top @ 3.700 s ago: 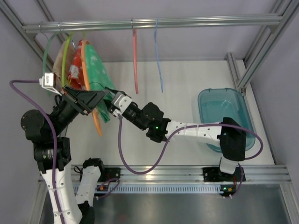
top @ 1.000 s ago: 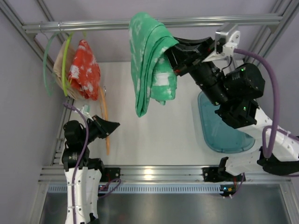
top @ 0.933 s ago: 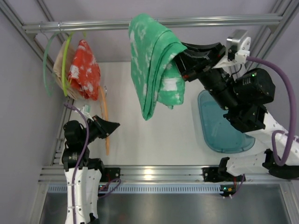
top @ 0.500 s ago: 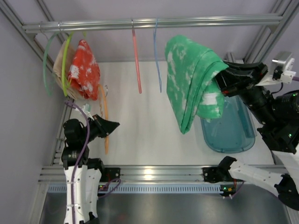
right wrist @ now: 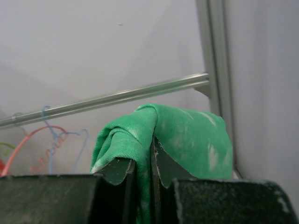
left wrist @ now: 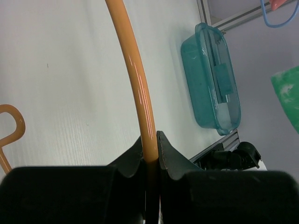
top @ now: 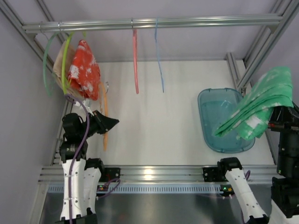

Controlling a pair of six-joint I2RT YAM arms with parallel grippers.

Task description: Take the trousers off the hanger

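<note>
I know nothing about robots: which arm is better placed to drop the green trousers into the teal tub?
Probably the right: the right gripper is shut on the trousers, held up by the teal tub. The left gripper is shut on the orange hanger, far from it.

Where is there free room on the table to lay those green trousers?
The white table is bare between the orange hanger and the teal bin. It is crowded at the rail's left end, where the red garment hangs.

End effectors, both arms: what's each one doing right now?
Left end effector: closed, gripping the orange hanger.
Right end effector: closed, holding the green trousers, which are clear of the hanger.
</note>
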